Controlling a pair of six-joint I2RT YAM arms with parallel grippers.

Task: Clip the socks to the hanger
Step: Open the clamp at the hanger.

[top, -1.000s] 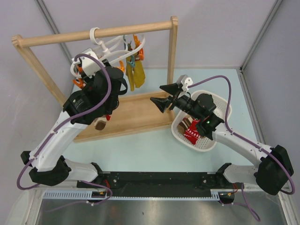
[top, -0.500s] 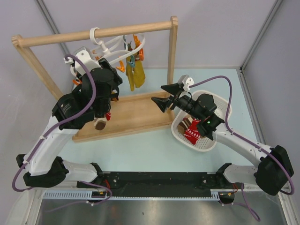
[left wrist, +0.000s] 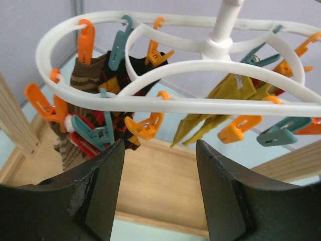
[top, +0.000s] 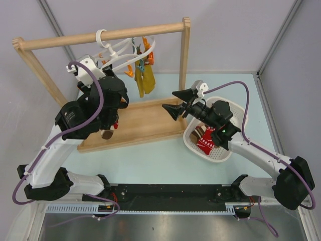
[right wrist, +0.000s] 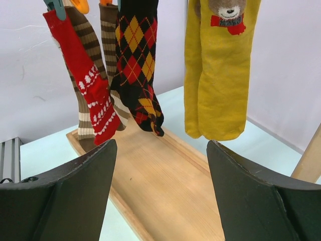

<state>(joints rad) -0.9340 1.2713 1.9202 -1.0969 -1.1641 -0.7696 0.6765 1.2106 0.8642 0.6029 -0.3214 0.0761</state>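
Observation:
The white oval hanger (left wrist: 200, 105) hangs from the wooden rail, also in the top view (top: 118, 50), with orange and teal pegs. A red sock with white pattern (right wrist: 88, 85) and brown striped socks (right wrist: 108, 35) hang clipped at its left end; the brown one also shows in the left wrist view (left wrist: 85, 78). Another red patterned sock (top: 206, 143) lies in the basket beside something brown. My left gripper (left wrist: 159, 150) is open and empty, just below the hanger's ring. My right gripper (top: 174, 103) is open and empty, facing the hanging socks from the right, as the right wrist view (right wrist: 161, 150) also shows.
A black sock with red-orange diamonds (right wrist: 135, 60) and a mustard-yellow sock (right wrist: 218, 75) also hang on the hanger. The wooden rail frame (top: 100, 36) stands on a wooden base (top: 145, 123). The white perforated basket (top: 241, 120) sits under my right arm.
My left arm has swung a little left and back under the hanger. The right arm has barely moved. The left gripper has opened wider; the right one has stayed open.

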